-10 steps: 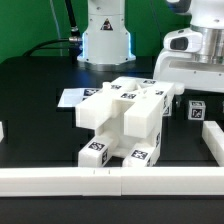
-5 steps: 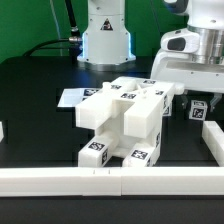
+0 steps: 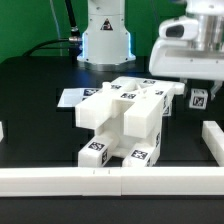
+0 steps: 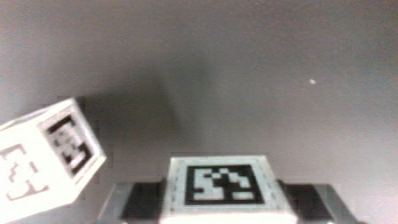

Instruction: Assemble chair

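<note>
The partly built chair [image 3: 122, 118], a stack of white tagged slabs and bars, stands mid-table. My gripper [image 3: 199, 97] is to the exterior view's right of it, shut on a small white tagged cube [image 3: 199, 99] and holding it a little above the black table. In the wrist view the cube [image 4: 222, 185] sits between my two dark fingers [image 4: 146, 200], tag facing the camera, gripper [image 4: 222, 203] closed on its sides. A tagged corner of the chair [image 4: 45, 160] shows beside it, apart from the cube.
A plain white rail [image 3: 100, 180] runs along the table's front edge and another [image 3: 214, 140] stands at the exterior view's right. The marker board [image 3: 70, 97] lies behind the chair. The robot base [image 3: 105, 35] stands at the back.
My gripper has risen and shifted slightly, lifting the small tagged cube off the table. The chair has not moved.
</note>
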`<state>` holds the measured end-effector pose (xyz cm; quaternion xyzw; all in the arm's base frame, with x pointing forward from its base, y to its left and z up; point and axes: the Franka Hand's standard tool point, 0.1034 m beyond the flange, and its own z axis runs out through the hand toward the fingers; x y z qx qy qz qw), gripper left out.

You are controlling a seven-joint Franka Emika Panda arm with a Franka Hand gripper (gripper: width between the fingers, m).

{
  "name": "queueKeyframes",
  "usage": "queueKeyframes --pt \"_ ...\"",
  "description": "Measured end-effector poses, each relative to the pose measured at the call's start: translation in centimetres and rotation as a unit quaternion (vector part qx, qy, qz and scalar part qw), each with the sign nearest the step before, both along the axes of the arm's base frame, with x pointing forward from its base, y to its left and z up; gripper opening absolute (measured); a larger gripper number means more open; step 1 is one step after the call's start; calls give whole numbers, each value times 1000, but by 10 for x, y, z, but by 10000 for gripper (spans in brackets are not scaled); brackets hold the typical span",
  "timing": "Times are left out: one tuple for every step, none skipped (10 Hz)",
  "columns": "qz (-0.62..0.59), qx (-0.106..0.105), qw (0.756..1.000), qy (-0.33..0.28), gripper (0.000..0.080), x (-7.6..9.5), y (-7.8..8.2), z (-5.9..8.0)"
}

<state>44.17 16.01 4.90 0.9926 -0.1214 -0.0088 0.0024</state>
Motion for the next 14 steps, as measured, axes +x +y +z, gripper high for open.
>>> queueKeyframes --pt "1 7 1000 0 287 5 -3 18" --pt "15 12 1000 4 287 12 -11 34" --pt "22 19 1000 1 288 27 -27 52" --pt "24 21 1000 -1 288 40 -40 60" --pt "20 22 1000 -2 288 50 -44 64" --pt "24 21 999 -1 288 46 -41 62" --pt "24 21 999 0 288 46 -41 61" --pt "23 21 1000 0 288 46 -42 61" --pt "24 21 999 -1 288 47 -43 62" --pt "52 22 998 -3 288 61 -53 68" --pt "68 21 997 -10 288 88 -73 78" --pt "74 20 997 -7 288 106 -85 82" --pt "72 21 997 2 288 106 -85 81" --pt "73 21 997 1 288 106 -85 80"
